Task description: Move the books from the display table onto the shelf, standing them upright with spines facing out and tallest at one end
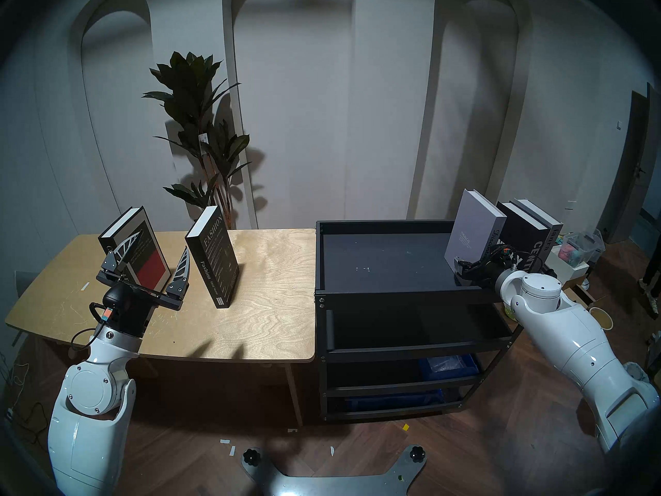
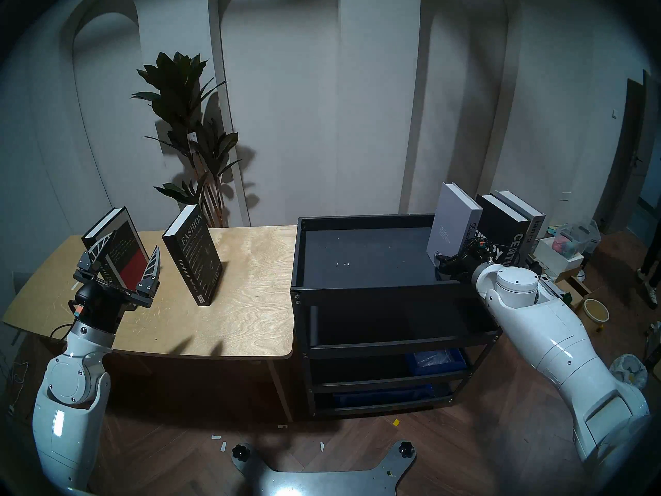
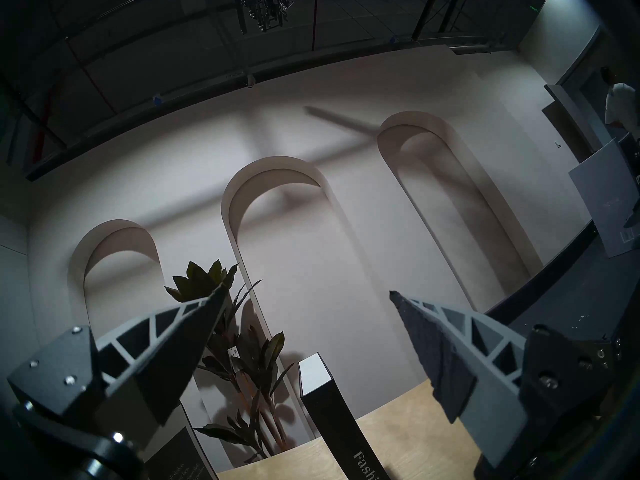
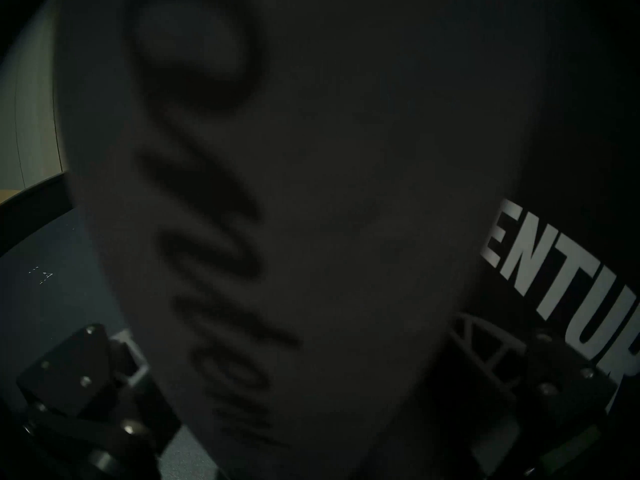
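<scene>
Two books stand upright on the display table (image 1: 268, 305): a black and red one (image 1: 152, 269) at the left and the black Fashion book (image 1: 214, 255) beside it. My left gripper (image 1: 161, 242) is open just in front of the black and red book, its fingers (image 3: 180, 334) apart with nothing between them. At the right end of the shelf (image 1: 393, 291), a grey book (image 1: 472, 223), the black Century book (image 1: 518, 230) and a grey-spined book (image 1: 555, 241) stand upright. My right gripper (image 1: 472, 262) is low at the grey book's spine (image 4: 311, 191), a finger on each side; contact is not visible.
A tall potted plant (image 1: 200, 126) stands behind the table. The shelf's lower tiers hold blue bins (image 1: 447, 366). Boxes and a clear container (image 1: 579, 248) crowd the floor right of the shelf. My base plate (image 1: 332, 481) lies below on the wooden floor.
</scene>
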Controlling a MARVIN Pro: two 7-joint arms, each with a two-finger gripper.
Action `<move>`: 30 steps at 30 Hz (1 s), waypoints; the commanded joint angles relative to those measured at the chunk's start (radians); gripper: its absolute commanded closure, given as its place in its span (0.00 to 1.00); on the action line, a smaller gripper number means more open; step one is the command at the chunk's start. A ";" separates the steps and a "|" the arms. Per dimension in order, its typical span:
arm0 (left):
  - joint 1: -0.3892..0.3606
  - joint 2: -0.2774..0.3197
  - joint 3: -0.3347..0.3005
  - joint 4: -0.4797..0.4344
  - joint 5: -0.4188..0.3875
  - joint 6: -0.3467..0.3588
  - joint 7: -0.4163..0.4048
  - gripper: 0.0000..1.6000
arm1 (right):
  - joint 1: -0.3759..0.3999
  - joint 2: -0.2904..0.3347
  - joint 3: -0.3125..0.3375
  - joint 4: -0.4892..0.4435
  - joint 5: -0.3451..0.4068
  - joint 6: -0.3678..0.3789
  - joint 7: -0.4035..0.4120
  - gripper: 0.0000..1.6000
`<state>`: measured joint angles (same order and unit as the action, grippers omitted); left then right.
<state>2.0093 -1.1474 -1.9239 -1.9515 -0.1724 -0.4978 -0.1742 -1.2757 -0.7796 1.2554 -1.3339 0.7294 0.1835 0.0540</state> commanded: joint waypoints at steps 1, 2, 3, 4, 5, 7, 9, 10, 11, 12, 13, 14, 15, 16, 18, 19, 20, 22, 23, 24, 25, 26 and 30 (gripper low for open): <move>-0.018 0.001 0.007 -0.011 0.008 0.003 0.005 0.00 | 0.013 -0.001 -0.005 0.001 -0.010 -0.010 0.006 0.01; -0.019 0.001 0.010 -0.010 0.009 0.003 0.005 0.00 | 0.015 -0.001 -0.003 -0.004 -0.008 -0.010 0.003 0.01; -0.021 0.001 0.012 -0.009 0.010 0.003 0.005 0.00 | 0.017 0.000 -0.003 -0.008 -0.010 -0.014 0.003 0.01; -0.022 0.001 0.015 -0.008 0.011 0.004 0.004 0.00 | 0.016 0.003 0.000 -0.017 -0.011 -0.019 0.003 0.00; -0.023 0.001 0.018 -0.006 0.012 0.004 0.005 0.00 | 0.015 0.006 0.005 -0.029 -0.006 -0.015 0.002 0.00; -0.024 0.000 0.021 -0.003 0.013 0.003 0.005 0.00 | 0.011 0.013 0.014 -0.058 -0.002 -0.017 0.001 0.00; -0.025 0.000 0.023 -0.001 0.013 0.002 0.006 0.00 | 0.009 0.019 0.026 -0.085 0.005 -0.017 0.001 0.00; -0.025 0.001 0.024 -0.001 0.013 0.001 0.006 0.00 | 0.009 0.021 0.034 -0.101 0.009 -0.022 -0.001 0.00; -0.028 0.001 0.028 0.001 0.012 -0.001 0.007 0.00 | -0.001 0.029 0.065 -0.148 0.025 -0.041 -0.010 0.00; -0.028 0.001 0.028 0.001 0.012 -0.001 0.007 0.00 | -0.001 0.029 0.065 -0.148 0.025 -0.041 -0.010 0.00; -0.028 0.001 0.028 0.001 0.012 -0.001 0.007 0.00 | -0.001 0.029 0.065 -0.148 0.025 -0.041 -0.010 0.00; -0.029 0.001 0.029 0.001 0.013 -0.001 0.007 0.00 | 0.002 0.038 0.077 -0.174 0.030 -0.038 -0.012 0.00; -0.029 0.001 0.029 0.001 0.013 -0.001 0.007 0.00 | 0.002 0.038 0.077 -0.174 0.030 -0.038 -0.012 0.00; -0.029 0.001 0.029 0.002 0.013 -0.001 0.007 0.00 | 0.014 0.042 0.080 -0.177 0.026 -0.049 -0.006 0.00; -0.030 0.002 0.030 0.002 0.013 -0.002 0.008 0.00 | 0.019 0.048 0.098 -0.192 0.033 -0.058 -0.010 0.00; -0.030 0.002 0.031 0.002 0.012 -0.002 0.008 0.00 | 0.013 0.056 0.109 -0.208 0.037 -0.059 -0.012 0.00; -0.030 0.002 0.031 0.002 0.012 -0.002 0.008 0.00 | 0.005 0.060 0.125 -0.226 0.046 -0.063 -0.019 0.00; -0.030 0.002 0.032 0.002 0.011 -0.002 0.009 0.00 | 0.000 0.065 0.137 -0.237 0.051 -0.066 -0.022 0.00; -0.030 0.002 0.033 0.002 0.010 -0.002 0.009 0.00 | -0.010 0.075 0.159 -0.261 0.061 -0.071 -0.026 0.00; -0.030 0.002 0.035 0.001 0.010 -0.002 0.009 0.00 | -0.023 0.082 0.175 -0.284 0.066 -0.074 -0.033 0.00; -0.031 0.002 0.037 0.000 0.010 -0.002 0.008 0.00 | -0.027 0.084 0.186 -0.291 0.071 -0.077 -0.032 0.00; -0.031 0.002 0.037 0.000 0.010 -0.002 0.008 0.00 | -0.027 0.084 0.186 -0.291 0.071 -0.077 -0.032 0.00; -0.036 0.004 0.045 -0.005 0.009 -0.001 0.007 0.00 | -0.058 0.098 0.239 -0.352 0.092 -0.089 -0.049 0.00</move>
<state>1.9894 -1.1469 -1.8840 -1.9368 -0.1611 -0.4974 -0.1660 -1.2978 -0.7194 1.4111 -1.5882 0.7925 0.1287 0.0200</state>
